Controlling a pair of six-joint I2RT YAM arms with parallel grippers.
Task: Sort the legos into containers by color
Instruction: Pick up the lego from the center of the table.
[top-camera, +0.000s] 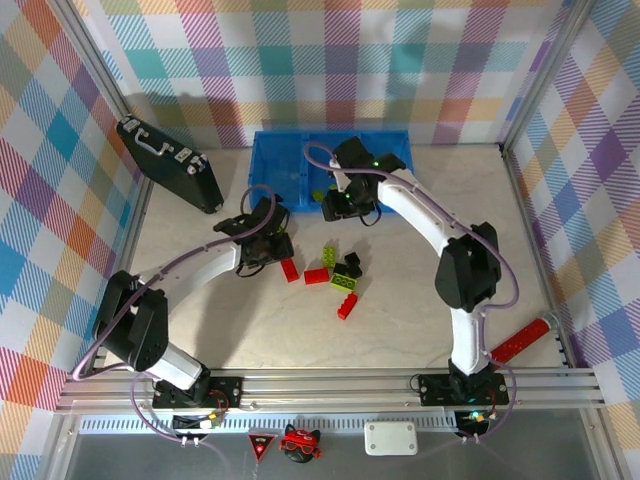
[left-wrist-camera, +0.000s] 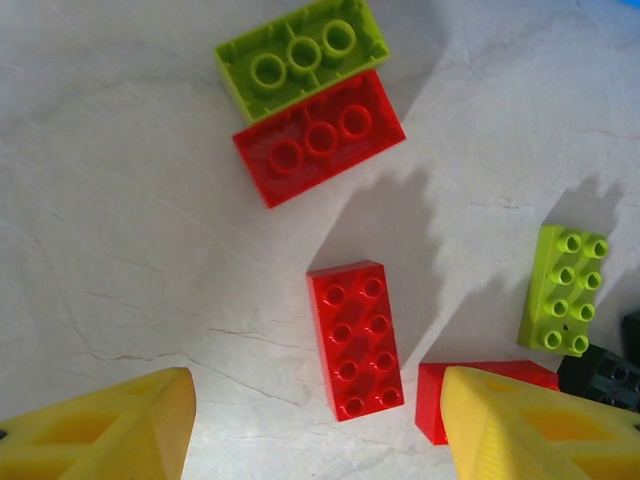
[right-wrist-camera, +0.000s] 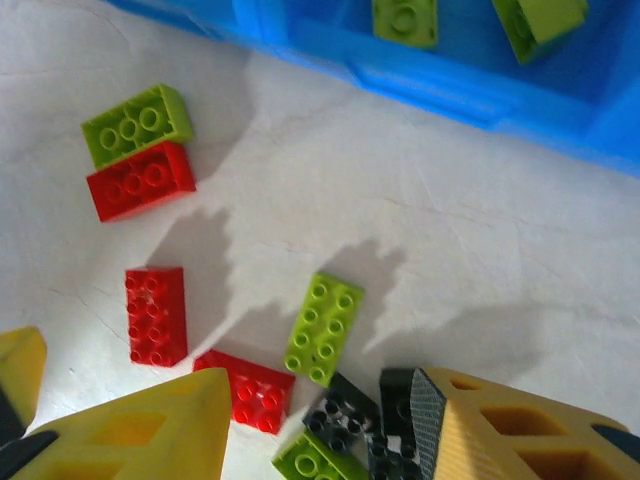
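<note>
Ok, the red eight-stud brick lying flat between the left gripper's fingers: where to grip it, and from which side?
I'd pinch the red eight-stud brick across its two long sides, coming straight down. It lies flat, studs up, with one finger of the open left gripper out to each long side. Favour the far half: another red brick crowds its near right corner.

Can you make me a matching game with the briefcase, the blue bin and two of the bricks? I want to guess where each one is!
Things:
1. black briefcase
2. blue bin
3. upturned lime brick
4. red eight-stud brick

Places:
A. studs up on the table
B. by the left wall
C. long side against a red brick
D. has lime bricks inside

Pairs: 1-B, 2-D, 3-C, 4-A
</note>
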